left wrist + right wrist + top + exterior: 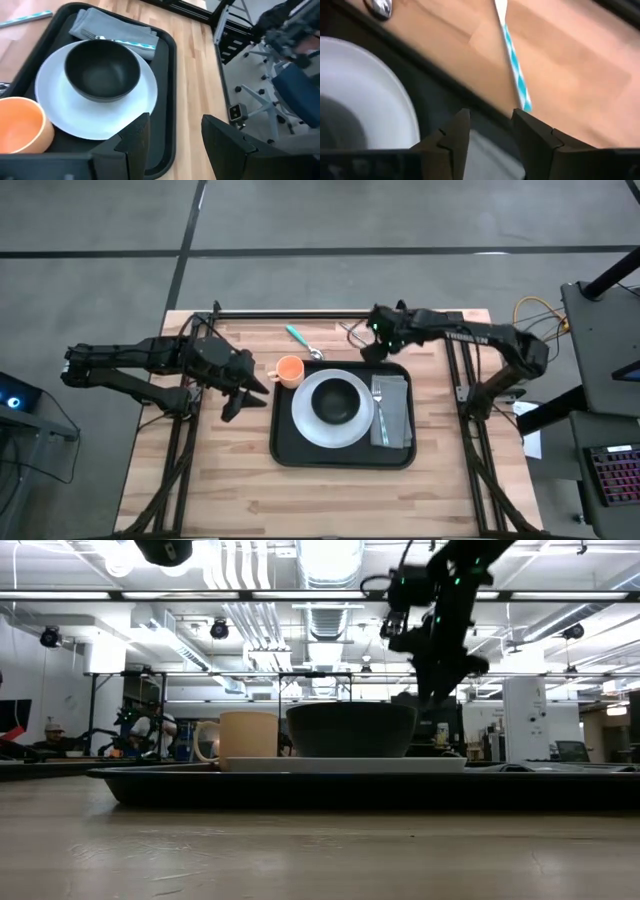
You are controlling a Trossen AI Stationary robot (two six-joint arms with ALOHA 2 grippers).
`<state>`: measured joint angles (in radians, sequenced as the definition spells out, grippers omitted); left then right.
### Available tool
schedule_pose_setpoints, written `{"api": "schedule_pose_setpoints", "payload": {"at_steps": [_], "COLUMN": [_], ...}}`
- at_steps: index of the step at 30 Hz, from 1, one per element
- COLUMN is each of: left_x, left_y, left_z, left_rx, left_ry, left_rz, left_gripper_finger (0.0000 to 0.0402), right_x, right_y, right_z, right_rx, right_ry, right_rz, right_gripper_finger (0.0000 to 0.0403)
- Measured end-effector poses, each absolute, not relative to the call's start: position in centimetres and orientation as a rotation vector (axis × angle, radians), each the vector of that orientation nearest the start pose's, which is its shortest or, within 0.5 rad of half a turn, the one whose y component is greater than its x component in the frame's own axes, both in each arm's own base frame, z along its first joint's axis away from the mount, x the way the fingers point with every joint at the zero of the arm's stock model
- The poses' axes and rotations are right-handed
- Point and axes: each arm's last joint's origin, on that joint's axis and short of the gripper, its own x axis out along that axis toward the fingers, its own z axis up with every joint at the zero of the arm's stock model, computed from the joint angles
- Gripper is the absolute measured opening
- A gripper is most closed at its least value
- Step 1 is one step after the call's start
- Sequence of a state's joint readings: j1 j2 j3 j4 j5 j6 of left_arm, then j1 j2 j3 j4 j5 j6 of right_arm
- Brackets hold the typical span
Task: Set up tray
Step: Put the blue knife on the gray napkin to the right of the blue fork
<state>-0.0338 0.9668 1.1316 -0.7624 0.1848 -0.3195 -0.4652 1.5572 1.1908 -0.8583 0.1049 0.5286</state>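
The black tray (343, 452) lies mid-table. On it rest a white plate (305, 425) carrying a dark bowl (336, 400), a grey napkin (398, 412) with a fork (378, 408), and an orange cup (288, 370) at the far-left corner. A teal-handled spoon (303, 342) lies on the wood beyond the tray. My left gripper (240, 398) (172, 132) hovers open off the tray's left edge. My right gripper (372, 355) (490, 125) hangs open over the tray's far rim, with a teal-patterned handle (512, 75) on the wood just past its fingers.
Bare wood lies on the near side of the tray (330, 500) and to its left. A black rail (300, 313) runs along the far edge, and arm frames stand at both table sides. In the low view, people sit at desks (150, 730) far behind.
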Motion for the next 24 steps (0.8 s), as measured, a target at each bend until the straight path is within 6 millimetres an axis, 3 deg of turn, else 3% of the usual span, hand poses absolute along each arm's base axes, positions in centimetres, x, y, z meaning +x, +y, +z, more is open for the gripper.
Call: {"api": "schedule_pose_setpoints", "payload": {"at_steps": [4,9,24], "left_x": [18.1,18.1,18.1], "left_y": [-1.2,-1.2,-1.2], "left_z": [36.6,36.6,36.6], "left_rx": [-0.361,-0.361,-0.377], "left_ry": [0.628,0.628,0.63], "left_rz": [-0.124,-0.123,-0.117], "left_gripper_finger": [0.0159,0.0159,0.0159], "right_x": [26.3,26.4,28.2], "right_y": [-16.7,-18.9,-21.3], "right_z": [23.4,21.7,15.8], "right_rx": [0.644,0.611,0.605], "right_ry": [1.066,1.089,1.17], "right_rz": [-0.768,-0.741,-0.697], "right_gripper_finger": [0.0156,0.017,0.0176]}}
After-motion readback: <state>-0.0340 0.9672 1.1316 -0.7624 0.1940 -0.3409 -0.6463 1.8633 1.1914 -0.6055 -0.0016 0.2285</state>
